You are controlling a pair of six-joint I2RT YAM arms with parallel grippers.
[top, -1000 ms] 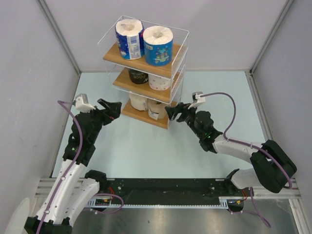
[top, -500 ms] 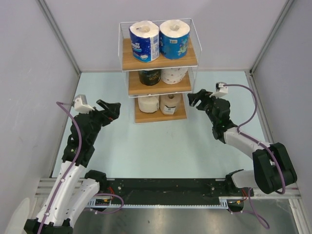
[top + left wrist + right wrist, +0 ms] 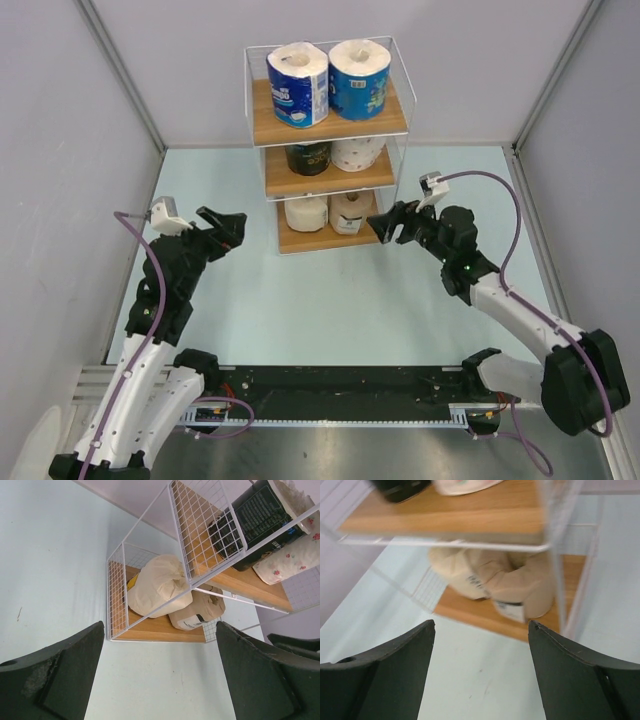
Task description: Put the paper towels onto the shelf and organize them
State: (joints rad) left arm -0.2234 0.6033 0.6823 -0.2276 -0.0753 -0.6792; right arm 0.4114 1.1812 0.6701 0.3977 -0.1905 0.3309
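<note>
Right pincer [image 3: 384, 226] nearer shelf [image 3: 300, 133], labels [image 3: 511, 611] illegible

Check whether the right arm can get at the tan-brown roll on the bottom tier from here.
Probably yes. The right pincer is open and near the tan-brown roll, and the shelf front looks open. A white wire upright stands to the right of the roll, so the pincer likely can come in from the front.

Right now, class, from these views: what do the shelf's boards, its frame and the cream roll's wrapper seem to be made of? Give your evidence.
Shelf boards: wood or wood-look laminate; matte brown with faint grain.
Frame: thin metal wire, probably white-coated; the sides are a fine grid.
Cream roll: wrapped in soft, creased, matte paper or film; which one is unclear.
</note>
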